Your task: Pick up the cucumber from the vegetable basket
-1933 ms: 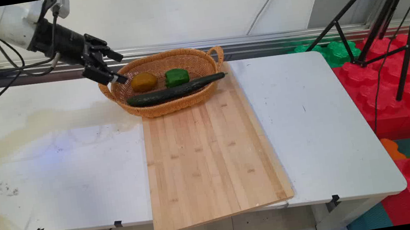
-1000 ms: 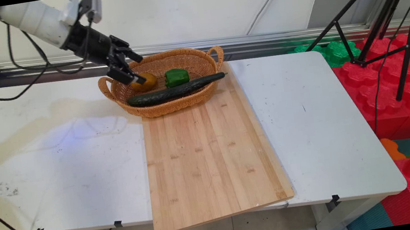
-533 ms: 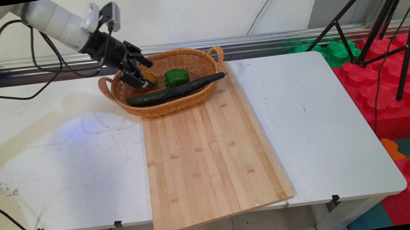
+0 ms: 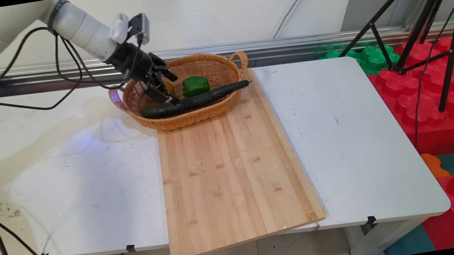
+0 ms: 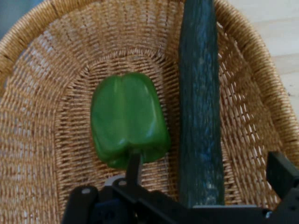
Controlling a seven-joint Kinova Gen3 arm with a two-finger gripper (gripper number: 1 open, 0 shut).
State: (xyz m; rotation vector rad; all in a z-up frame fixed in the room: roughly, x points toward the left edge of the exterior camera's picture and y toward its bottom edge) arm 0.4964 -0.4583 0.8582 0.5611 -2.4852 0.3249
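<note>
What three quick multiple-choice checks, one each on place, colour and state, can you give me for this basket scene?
1. The cucumber lies: A on the wooden board; B in the basket; C on the bare table.
2. The pepper is: A red; B green; C purple.
3. The fingers are: A open; B shut on the pepper; C shut on the cucumber.
Answers: B, wicker surrounds it; B, its skin is green in both views; A, they stand apart in the hand view.
</note>
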